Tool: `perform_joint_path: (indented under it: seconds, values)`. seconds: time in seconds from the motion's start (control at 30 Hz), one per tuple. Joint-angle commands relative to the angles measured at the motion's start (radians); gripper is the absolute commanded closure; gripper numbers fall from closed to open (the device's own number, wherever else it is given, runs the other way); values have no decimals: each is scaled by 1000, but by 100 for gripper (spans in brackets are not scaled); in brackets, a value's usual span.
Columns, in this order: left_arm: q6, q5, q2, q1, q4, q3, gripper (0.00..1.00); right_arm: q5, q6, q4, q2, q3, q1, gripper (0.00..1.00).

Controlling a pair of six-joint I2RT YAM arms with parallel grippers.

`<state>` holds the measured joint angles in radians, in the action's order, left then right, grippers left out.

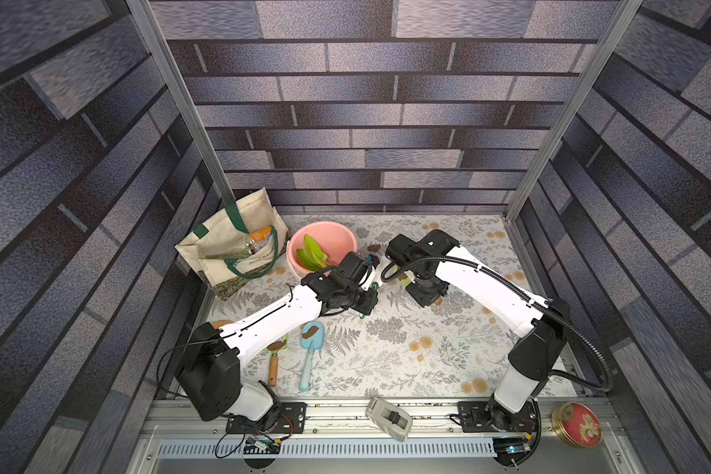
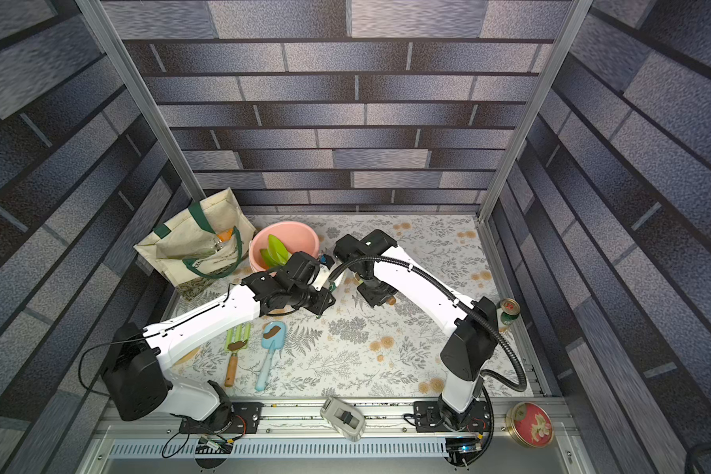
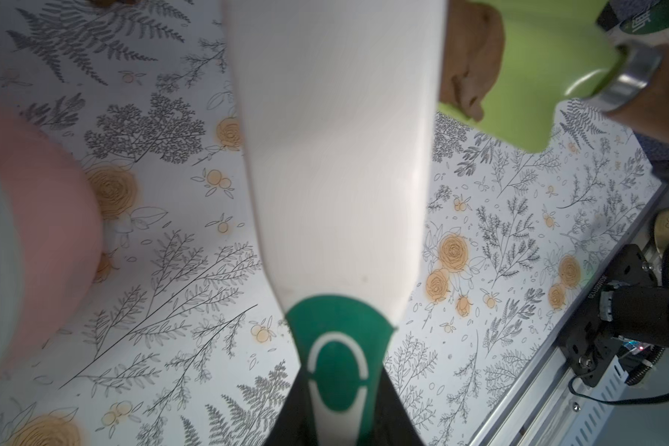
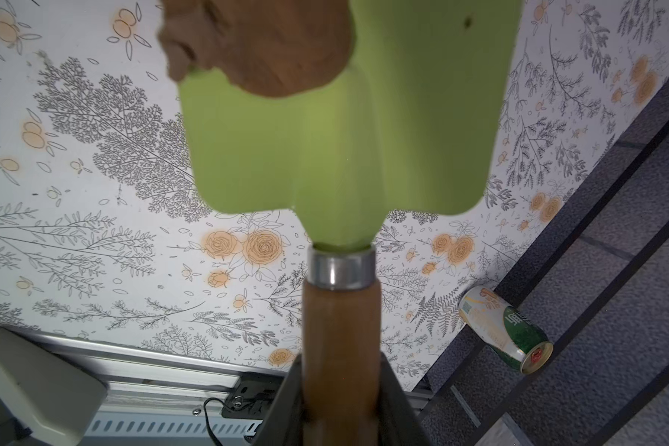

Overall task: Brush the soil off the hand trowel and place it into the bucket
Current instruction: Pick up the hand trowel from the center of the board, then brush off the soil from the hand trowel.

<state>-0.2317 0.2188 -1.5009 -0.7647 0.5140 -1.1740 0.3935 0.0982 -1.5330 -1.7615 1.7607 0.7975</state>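
Note:
My right gripper [image 4: 340, 372] is shut on the wooden handle [image 4: 340, 328] of a light-green hand trowel [image 4: 364, 135]. A brown lump of soil [image 4: 267, 42] sticks to the far part of its blade. My left gripper [image 3: 340, 390] is shut on the green grip [image 3: 340, 347] of a white brush [image 3: 337, 154]. The brush reaches alongside the trowel blade [image 3: 537, 77], next to the soil [image 3: 468, 58]. Both tools meet just right of the salmon-pink bucket [image 1: 337, 234], which holds green trowels [image 1: 313, 250].
A cream tote bag [image 1: 235, 246] stands left of the bucket. A blue trowel [image 1: 310, 353] and a green hand rake [image 2: 237, 349] lie near the front, each with a brown blob. A can [image 4: 506, 328] lies at the right edge. A tape dispenser [image 1: 388, 418] and red tin [image 1: 577, 422] sit on the front rail.

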Motion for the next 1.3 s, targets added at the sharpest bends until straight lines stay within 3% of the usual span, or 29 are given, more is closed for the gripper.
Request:
perform_joint_path:
  seconds: [0.0,0.37,0.53,0.9,1.27]
  values:
    - [35,77,-42,-30,35,-58,100,46,-40,-10,-19,4,-4,96]
    - [9,218,-128,-40,32,-87,100,60,-57,54,-18,-32,-9,100]
    - [-3,202,-196,-37,48,-125,100,112,-40,85,16,-104,-8,100]
    - [-62,223,-344,-38,26,-215,100,24,3,195,134,-206,-7,100]
    - [-88,219,-444,-16,50,-284,100,51,33,196,156,-286,-8,100]
